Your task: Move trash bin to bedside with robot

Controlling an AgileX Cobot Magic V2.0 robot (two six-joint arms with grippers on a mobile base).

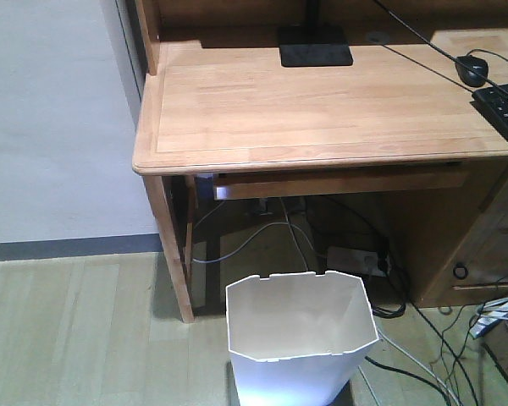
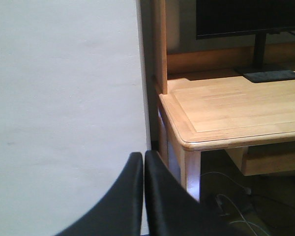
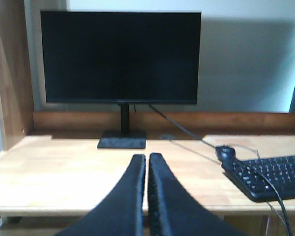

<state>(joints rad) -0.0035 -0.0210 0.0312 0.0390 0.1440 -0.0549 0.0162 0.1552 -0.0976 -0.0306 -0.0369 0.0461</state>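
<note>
The left fingers [image 2: 125, 196] and right fingers [image 3: 132, 196] are both pressed closed, empty, up at bench [image 1: 305, 110] height. The trash bin [image 1: 296, 372] stands on the floor just in front of the bench. Open one pair, come down over the rim, pinch gently; the thin wall prob. bends.

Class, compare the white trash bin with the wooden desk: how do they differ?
The trash bin is white plastic; the desk is light-brown wood. The trash bin looks empty; the desk carries a keyboard and mouse. The trash bin is lower than the desk. Both stand on the floor.
</note>
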